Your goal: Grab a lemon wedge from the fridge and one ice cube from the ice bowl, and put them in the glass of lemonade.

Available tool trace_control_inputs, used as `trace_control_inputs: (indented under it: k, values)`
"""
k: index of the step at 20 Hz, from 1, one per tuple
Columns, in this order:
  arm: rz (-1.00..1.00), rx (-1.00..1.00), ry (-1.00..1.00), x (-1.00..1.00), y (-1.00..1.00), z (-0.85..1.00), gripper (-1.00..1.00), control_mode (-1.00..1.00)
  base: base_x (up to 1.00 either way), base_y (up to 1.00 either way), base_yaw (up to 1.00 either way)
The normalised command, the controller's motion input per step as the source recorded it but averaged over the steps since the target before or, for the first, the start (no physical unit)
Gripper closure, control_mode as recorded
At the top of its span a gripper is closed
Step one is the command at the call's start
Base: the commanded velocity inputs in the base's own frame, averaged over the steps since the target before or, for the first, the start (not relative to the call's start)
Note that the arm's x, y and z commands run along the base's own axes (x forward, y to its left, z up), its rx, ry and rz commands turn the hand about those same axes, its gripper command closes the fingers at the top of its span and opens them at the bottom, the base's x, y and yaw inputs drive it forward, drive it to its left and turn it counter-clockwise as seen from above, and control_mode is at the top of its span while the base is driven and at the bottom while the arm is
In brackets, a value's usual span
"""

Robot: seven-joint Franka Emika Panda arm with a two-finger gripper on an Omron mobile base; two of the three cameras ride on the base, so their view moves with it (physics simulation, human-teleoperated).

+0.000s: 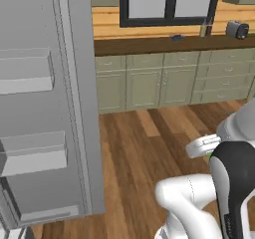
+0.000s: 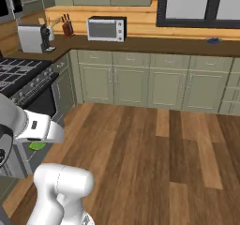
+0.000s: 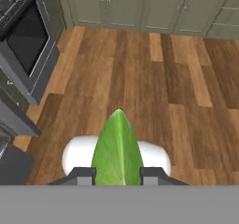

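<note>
Lemon wedge [image 3: 116,150] clamped between the two dark fingertips [image 3: 86,175] of the gripper [image 3: 117,174], pointed end rising beyond them. Past the tips, wooden floor [image 3: 154,73]; beyond it, pale green cabinets [image 3: 140,6]. Off to one side, oven front [image 3: 28,45]. Open grey fridge [image 1: 45,108] door alongside the arm.

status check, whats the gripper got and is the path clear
Gripper shut on lemon wedge, held between the fingertips. Fridge door open beside the arm. Bare wood floor below the hand, nothing in the way there.
</note>
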Motion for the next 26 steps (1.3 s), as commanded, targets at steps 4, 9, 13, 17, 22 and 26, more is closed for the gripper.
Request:
trace_control_inputs:
  k: [4, 9, 13, 17, 22, 26]
  values:
    - [0.0, 0.0, 0.0, 0.0, 0.0, 0.0, 1.0, 1.0, 0.17, -1.0, -0.8]
    - [0.0, 0.0, 0.0, 0.0, 0.0, 0.0, 1.0, 1.0, 0.97, -0.35, -0.31]
    - [0.0, 0.0, 0.0, 0.0, 0.0, 0.0, 1.0, 1.0, 1.0, 0.0, -0.09]
    - [0.0, 0.0, 0.0, 0.0, 0.0, 0.0, 1.0, 1.0, 1.0, 0.23, -0.02]
    - [0.0, 0.0, 0.0, 0.0, 0.0, 0.0, 1.0, 1.0, 1.0, 0.52, 0.11]
    - [0.0, 0.0, 0.0, 0.0, 0.0, 0.0, 1.0, 1.0, 1.0, 0.28, 0.43]
